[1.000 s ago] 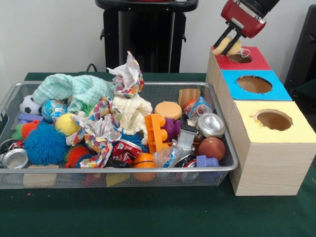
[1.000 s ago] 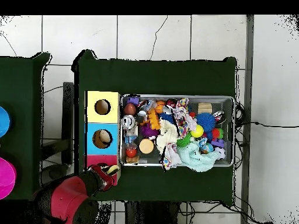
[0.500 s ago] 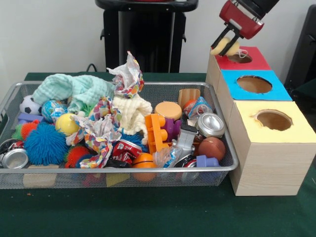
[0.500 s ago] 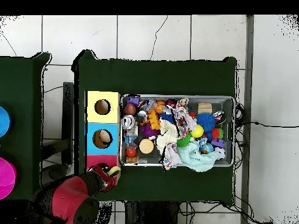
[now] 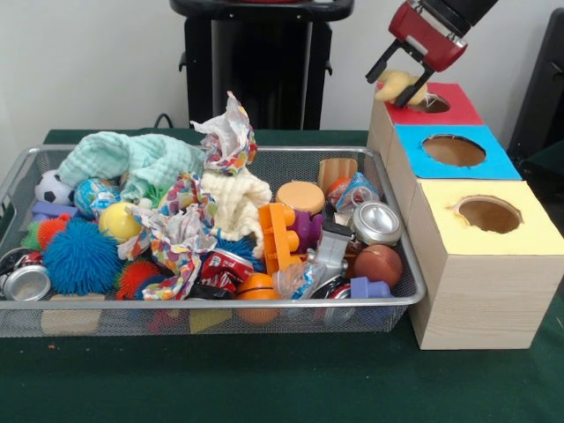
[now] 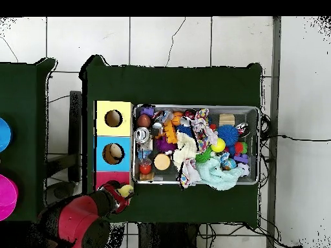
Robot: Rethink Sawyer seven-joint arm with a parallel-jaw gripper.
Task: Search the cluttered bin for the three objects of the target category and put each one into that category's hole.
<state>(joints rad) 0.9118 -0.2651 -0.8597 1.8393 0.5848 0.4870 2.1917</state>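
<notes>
Looking like a robotics lab or test room. A green-clothed table is standing on a pale tiled floor, with cables trailing over the tiles. A wire mesh bin packed with mixed toys and cans is sitting beside a wooden box with red, blue and yellow tops, each with a round hole. Bare white wall is showing behind.
</notes>
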